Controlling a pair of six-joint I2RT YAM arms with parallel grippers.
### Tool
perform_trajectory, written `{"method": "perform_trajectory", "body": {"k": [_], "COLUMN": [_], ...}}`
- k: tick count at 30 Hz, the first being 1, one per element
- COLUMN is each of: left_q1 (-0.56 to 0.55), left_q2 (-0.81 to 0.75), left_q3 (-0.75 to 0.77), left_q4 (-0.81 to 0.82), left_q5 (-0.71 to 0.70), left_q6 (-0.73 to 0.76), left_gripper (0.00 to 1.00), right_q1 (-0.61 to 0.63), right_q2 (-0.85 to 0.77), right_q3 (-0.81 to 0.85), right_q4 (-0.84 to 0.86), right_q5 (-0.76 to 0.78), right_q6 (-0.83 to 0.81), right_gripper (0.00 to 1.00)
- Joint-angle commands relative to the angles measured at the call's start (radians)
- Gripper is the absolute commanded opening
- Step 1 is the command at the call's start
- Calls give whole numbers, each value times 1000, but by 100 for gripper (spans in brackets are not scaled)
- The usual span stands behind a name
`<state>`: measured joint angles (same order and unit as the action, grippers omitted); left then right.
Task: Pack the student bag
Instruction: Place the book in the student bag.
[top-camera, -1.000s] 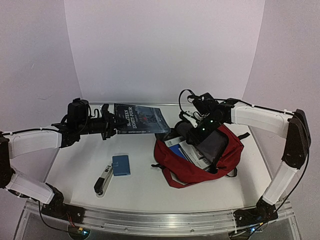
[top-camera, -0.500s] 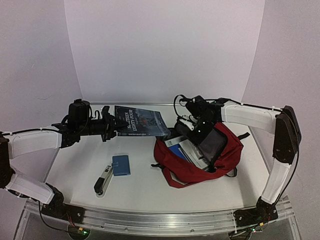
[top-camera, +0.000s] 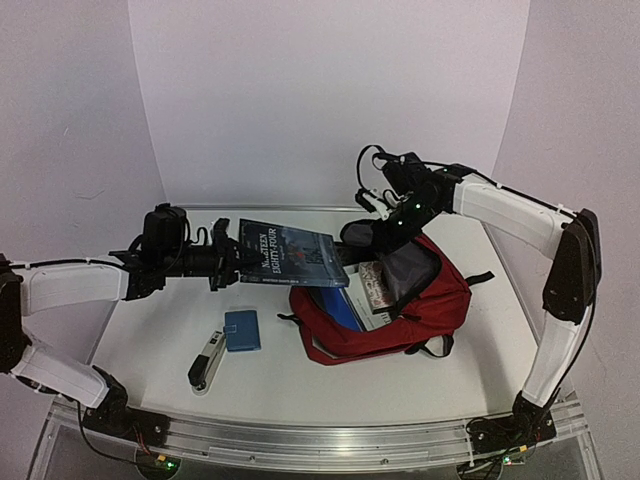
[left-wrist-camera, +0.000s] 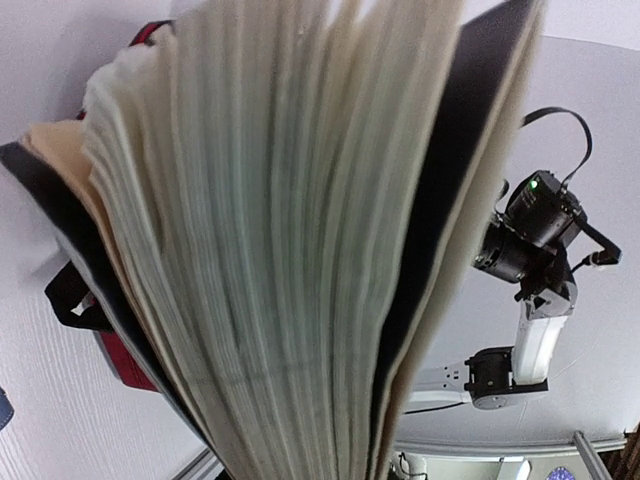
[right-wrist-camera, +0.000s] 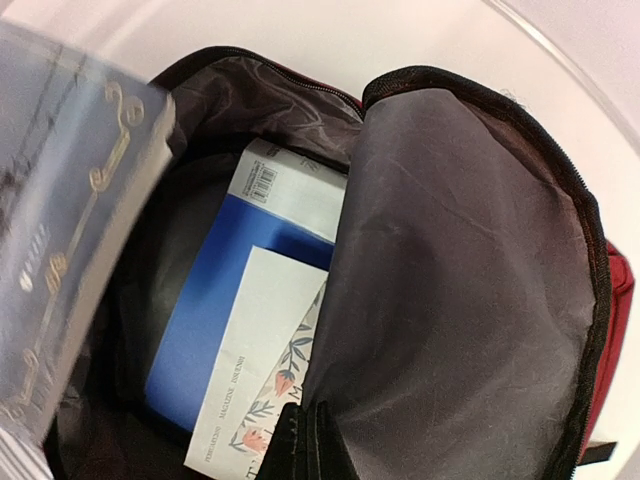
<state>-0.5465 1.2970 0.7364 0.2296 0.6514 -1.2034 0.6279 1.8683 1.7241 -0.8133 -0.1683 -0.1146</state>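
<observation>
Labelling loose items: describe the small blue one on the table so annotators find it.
From the red backpack on the white table, look left. The small blue item lies flat there, beside a black-and-white device; unlike that, it is square and blue.

Table (top-camera: 300, 385), white: student bag (top-camera: 425, 310) right of centre; flat blue pad (top-camera: 242, 330) left of centre; black-and-silver item (top-camera: 207, 361), possibly a stapler, just beside it toward near-left corner.

The left wrist view is filled by the blurred pages of the book (left-wrist-camera: 300, 250). The fingers of the left gripper (top-camera: 224, 262) are hidden behind it, and most of the bag (left-wrist-camera: 125, 365) is covered. The right gripper (right-wrist-camera: 305, 450) is cut off by the bottom edge of the right wrist view. The black-and-white object (top-camera: 207, 361) is too small to be identified from above.
</observation>
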Motion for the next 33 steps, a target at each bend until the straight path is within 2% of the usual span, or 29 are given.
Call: {"method": "perform_trajectory", "body": {"k": [1,6,14,18,23,26,33], "left_q1": [-51,-99,-113,-113,-113,-113,-115], "left_q2": [67,199,378,365,235,211,354], "left_q3": [55,131,263,276,252,266,296], "left_q4": [216,278,366,367,214,130,263], "left_q5": [95,119,160,188,171,156,181], "left_q6": [10,16,20,21,105,151,103], "left_gripper": [0,0,0,0,0,0,0], "right_q1": [-25,-35,-39,-39,-52,-57,-60], "right_q2": [-43,-62,-84,-90,-87,-88,-87], "right_q3": [40,34,16,10,14,14,29], "right_q4": [27,30,34,34,34,34,34], "right_q5": [-140,-198,-236,-232,-236,-247,-266], "right_q6": [54,69,73,71,76,79,85], "right_gripper": [0,0,0,0,0,0,0]}}
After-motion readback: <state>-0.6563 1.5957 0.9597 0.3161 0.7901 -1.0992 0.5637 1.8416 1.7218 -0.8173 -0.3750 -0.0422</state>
